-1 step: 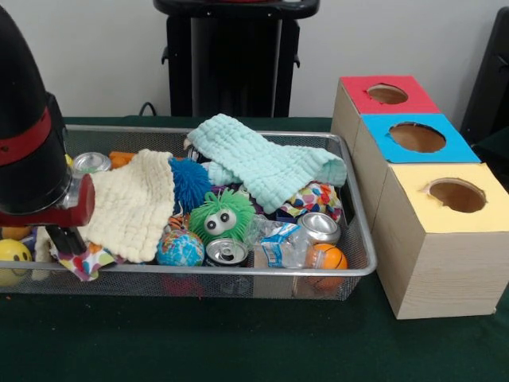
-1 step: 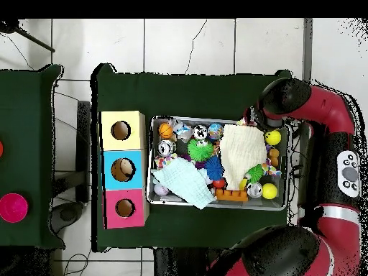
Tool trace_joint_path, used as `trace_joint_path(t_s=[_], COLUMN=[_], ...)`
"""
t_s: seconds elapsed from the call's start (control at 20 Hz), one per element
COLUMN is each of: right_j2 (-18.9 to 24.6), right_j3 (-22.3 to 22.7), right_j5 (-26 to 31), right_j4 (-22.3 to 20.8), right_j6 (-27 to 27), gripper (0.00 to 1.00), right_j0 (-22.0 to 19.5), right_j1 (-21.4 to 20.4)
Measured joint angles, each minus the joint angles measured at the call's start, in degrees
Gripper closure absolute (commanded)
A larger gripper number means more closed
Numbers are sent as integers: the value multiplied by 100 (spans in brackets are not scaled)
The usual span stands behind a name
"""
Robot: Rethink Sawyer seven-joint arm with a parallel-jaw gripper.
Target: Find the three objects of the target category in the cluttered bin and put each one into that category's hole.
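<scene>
A wire bin [image 1: 238, 272] holds a jumble of things. A cream cloth [image 1: 131, 203] and a mint cloth [image 1: 266, 163] lie on top. Under and around them sit a green furry toy with eyes [image 1: 221, 216], a blue spiky ball [image 1: 189, 181], a globe ball [image 1: 180, 249], three drink cans [image 1: 227, 252], a crushed plastic bottle [image 1: 278, 243], an orange ball [image 1: 327, 259] and a yellow smiley ball [image 1: 13, 255]. My gripper [image 1: 64, 239] is down inside the bin's left end, right at a multicoloured cloth [image 1: 89, 261]. In the overhead view the gripper [image 2: 251, 121] is at the bin's [image 2: 219, 118] upper right corner, beside the cream cloth [image 2: 242, 147].
Three wooden boxes with round holes stand in a row beside the bin: red top [image 1: 387, 95], blue top [image 1: 417, 137], yellow top [image 1: 455, 195]. My arm [image 1: 24, 135] hangs over the bin's left end. A pink round object [image 2: 13, 207] sits on a separate table.
</scene>
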Motion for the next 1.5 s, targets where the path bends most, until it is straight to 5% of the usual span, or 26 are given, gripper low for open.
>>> trace_joint_path(t_s=[0.15, 0.2, 1.1, 1.5], right_j2=[0, 0, -22, -205], right_j3=[-87, -131, -144, 668], right_j5=[0, 0, 0, -243], right_j4=[5, 13, 67, 381], right_j6=[0, 0, 0, 0], gripper=[100, 0, 0, 0], right_j0=[0, 0, -1, -1], right_j1=[69, 109, 96, -377])
